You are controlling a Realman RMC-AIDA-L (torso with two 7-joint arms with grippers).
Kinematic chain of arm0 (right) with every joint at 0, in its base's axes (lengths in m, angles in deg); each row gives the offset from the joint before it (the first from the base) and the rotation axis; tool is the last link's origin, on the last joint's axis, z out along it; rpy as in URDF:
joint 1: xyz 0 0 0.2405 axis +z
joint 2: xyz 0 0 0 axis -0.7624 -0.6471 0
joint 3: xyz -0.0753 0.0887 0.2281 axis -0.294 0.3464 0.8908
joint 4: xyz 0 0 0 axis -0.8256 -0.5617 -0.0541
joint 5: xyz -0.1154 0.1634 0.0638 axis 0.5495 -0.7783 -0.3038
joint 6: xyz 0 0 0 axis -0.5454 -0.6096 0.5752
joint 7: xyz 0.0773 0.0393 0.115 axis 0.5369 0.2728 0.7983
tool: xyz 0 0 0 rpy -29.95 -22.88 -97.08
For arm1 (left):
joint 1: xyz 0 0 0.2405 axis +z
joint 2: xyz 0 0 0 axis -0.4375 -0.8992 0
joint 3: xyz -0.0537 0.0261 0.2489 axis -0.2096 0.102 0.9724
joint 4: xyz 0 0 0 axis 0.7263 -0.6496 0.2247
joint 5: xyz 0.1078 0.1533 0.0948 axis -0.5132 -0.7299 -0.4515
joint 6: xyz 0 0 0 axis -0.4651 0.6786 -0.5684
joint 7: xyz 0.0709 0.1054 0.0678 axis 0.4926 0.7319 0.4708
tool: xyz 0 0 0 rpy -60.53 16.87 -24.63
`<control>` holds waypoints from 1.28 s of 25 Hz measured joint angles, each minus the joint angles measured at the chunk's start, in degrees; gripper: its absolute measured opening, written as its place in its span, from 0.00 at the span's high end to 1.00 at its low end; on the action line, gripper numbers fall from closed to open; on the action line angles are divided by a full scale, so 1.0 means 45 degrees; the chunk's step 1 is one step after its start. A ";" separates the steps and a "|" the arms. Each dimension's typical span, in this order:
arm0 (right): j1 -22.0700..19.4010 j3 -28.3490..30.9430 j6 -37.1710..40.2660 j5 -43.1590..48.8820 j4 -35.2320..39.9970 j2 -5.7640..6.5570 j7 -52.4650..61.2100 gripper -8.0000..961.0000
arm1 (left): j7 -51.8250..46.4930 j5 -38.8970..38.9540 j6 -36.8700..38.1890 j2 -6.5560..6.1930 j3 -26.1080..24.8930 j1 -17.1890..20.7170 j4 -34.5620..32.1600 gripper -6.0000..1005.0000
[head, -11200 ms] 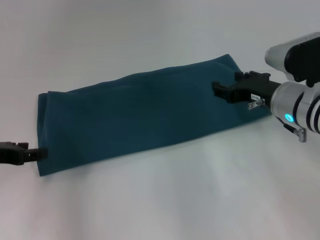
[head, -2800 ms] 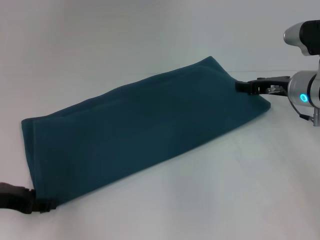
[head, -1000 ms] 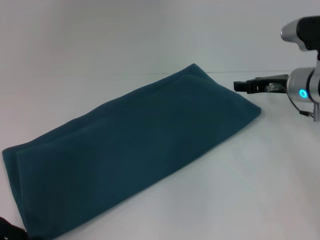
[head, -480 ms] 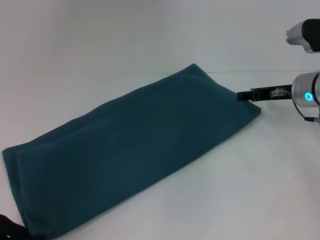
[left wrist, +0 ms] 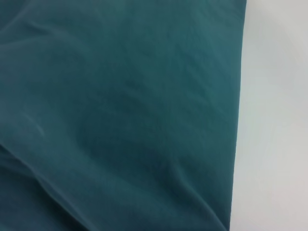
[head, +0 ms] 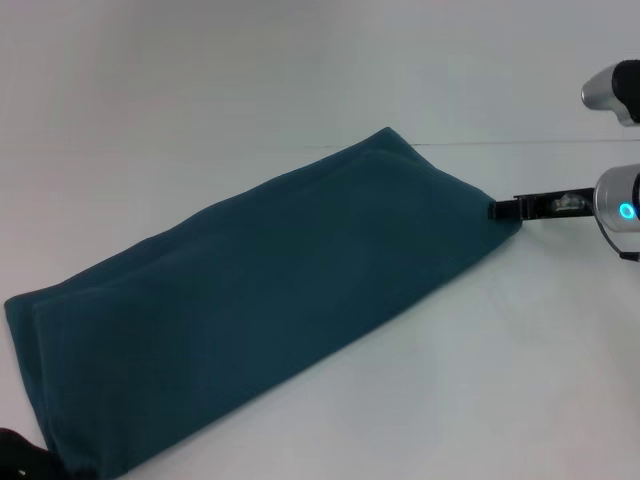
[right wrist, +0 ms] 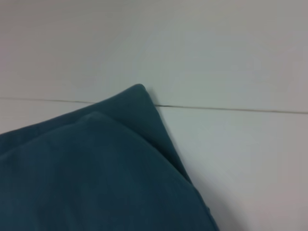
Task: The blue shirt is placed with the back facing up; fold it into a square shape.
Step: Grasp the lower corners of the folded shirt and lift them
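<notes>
The blue shirt lies on the white table folded into a long narrow band; its long axis runs on a slant, one short end near the robot on its left, the other farther off toward its right, with a corner pointing away; the fabric lies flat with soft creases. The right gripper sits at the shirt's far right end, its black tip touching the edge; whether it pinches cloth cannot be told. The left gripper shows only as a dark shape at the shirt's near left corner; its opening cannot be told either.
</notes>
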 joint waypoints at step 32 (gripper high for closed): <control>0.0614 0.0156 -0.0974 -0.0001 -0.1341 -0.0150 -0.0123 0.79 | 0.0071 -0.0012 -0.0152 -0.0028 -0.0016 -0.0070 0.0158 0.97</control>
